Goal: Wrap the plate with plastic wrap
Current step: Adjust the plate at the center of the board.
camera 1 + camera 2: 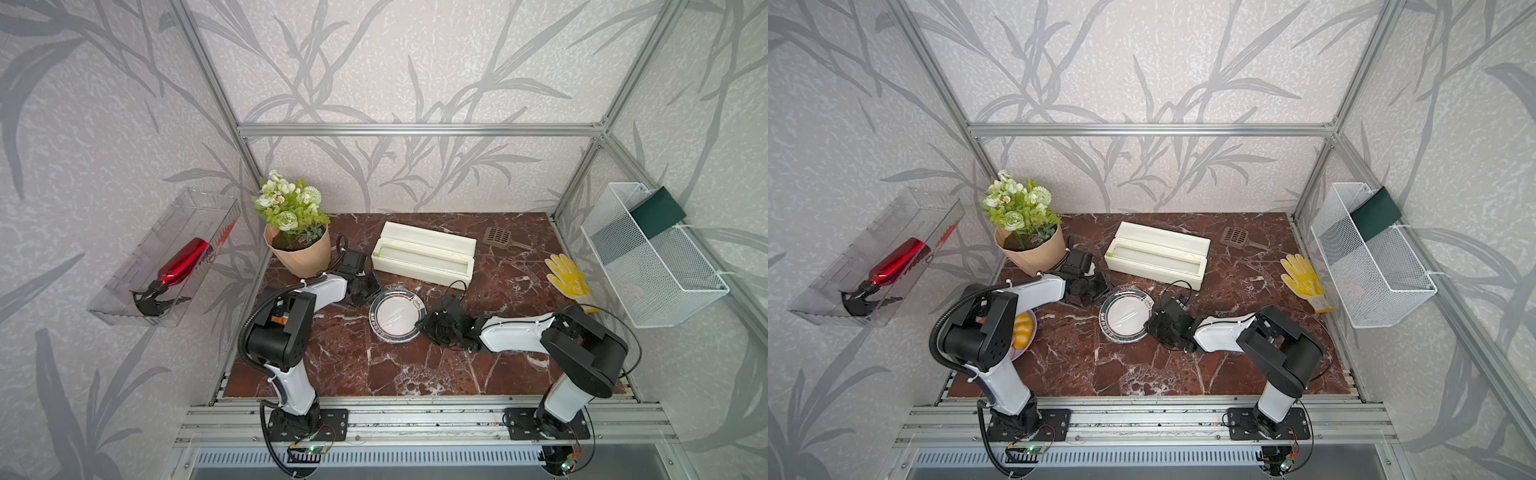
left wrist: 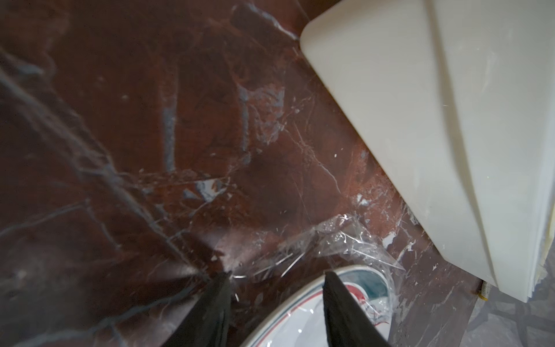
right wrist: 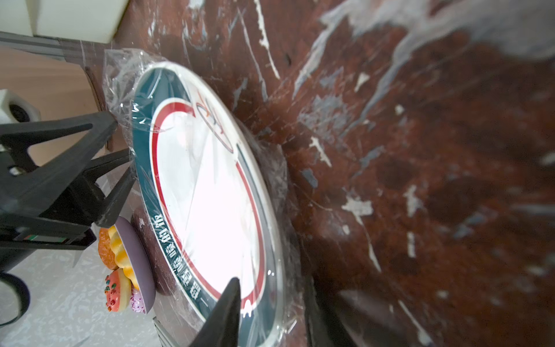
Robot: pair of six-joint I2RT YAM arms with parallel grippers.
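Observation:
The plate (image 1: pixel 395 318) (image 1: pixel 1124 318), white with a green rim band and red ring, lies flat on the marble table in both top views. Glossy, wrinkled plastic wrap (image 3: pixel 120 81) covers it and bunches past the rim onto the table (image 2: pixel 345 240). My left gripper (image 2: pixel 277 279) (image 1: pixel 369 296) is open at the plate's back-left rim, one finger over the plate (image 2: pixel 303 315) and the other outside it on the film. My right gripper (image 3: pixel 273 288) (image 1: pixel 426 326) is open at the plate's right rim (image 3: pixel 279 240), one finger above it and one outside.
The cream dispenser box (image 1: pixel 424 257) lies just behind the plate. A flower pot (image 1: pixel 297 249) stands at the back left, with a brown scoop (image 1: pixel 498 237) and a yellow glove (image 1: pixel 567 276) at the right. A purple plate of toy food (image 1: pixel 1023 332) sits under my left arm.

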